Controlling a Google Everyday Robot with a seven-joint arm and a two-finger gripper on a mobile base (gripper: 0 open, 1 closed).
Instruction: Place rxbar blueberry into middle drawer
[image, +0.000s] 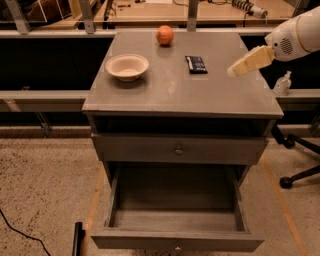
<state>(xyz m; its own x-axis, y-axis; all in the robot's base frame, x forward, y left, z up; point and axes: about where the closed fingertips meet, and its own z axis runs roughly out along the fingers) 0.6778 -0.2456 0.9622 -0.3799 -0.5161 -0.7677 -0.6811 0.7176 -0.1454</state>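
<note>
Hovering pincer (237, 70) near rxbar blueberry (196, 64) on surface (175, 94), middle drawer (175, 240) open below
Bar lies left of pincer in view, long axis front-to-back; pincer opening: cannot tell

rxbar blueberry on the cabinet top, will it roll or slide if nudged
The small flat dark-wrapped rxbar blueberry lies flat, so it likely slides, not rolls. Its thin profile probably makes gripping awkward. The hand hovers to its right, apart.

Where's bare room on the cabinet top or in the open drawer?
Front strip of the cabinet top is bare, nearer than bowl and rxbar blueberry. Back half crowded: bowl, orange, bar, plus the gripper above the right edge. The middle drawer is open, nothing visible inside.
</note>
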